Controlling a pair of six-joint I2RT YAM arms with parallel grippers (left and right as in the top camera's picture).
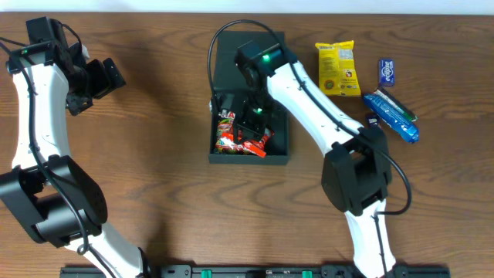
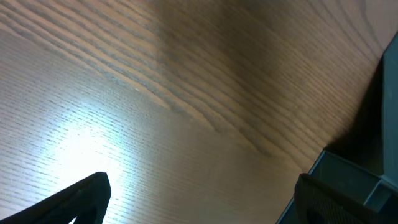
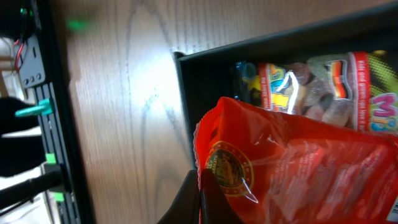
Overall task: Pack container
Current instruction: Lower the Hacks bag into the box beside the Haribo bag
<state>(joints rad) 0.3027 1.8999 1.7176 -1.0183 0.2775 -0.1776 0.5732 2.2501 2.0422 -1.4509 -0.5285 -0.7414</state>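
Observation:
The dark teal-green container [image 1: 251, 160] stands open at the table's middle, its flap lid [image 1: 231, 54] folded back. Several snack packets lie inside. My right gripper [image 1: 252, 122] is above the container. In the right wrist view its jaws [image 3: 200, 186] are shut on the edge of a red snack packet [image 3: 298, 168], over the container's dark wall [image 3: 186, 99]. Colourful packets [image 3: 311, 78] lie beyond it in the box. My left gripper [image 1: 100, 77] is open and empty at the far left, above bare wood [image 2: 199, 205].
A yellow packet [image 1: 337, 68], a small blue packet [image 1: 387, 72] and a long blue packet [image 1: 391, 114] lie on the table right of the container. A dark box edge [image 2: 351, 177] shows at the right of the left wrist view.

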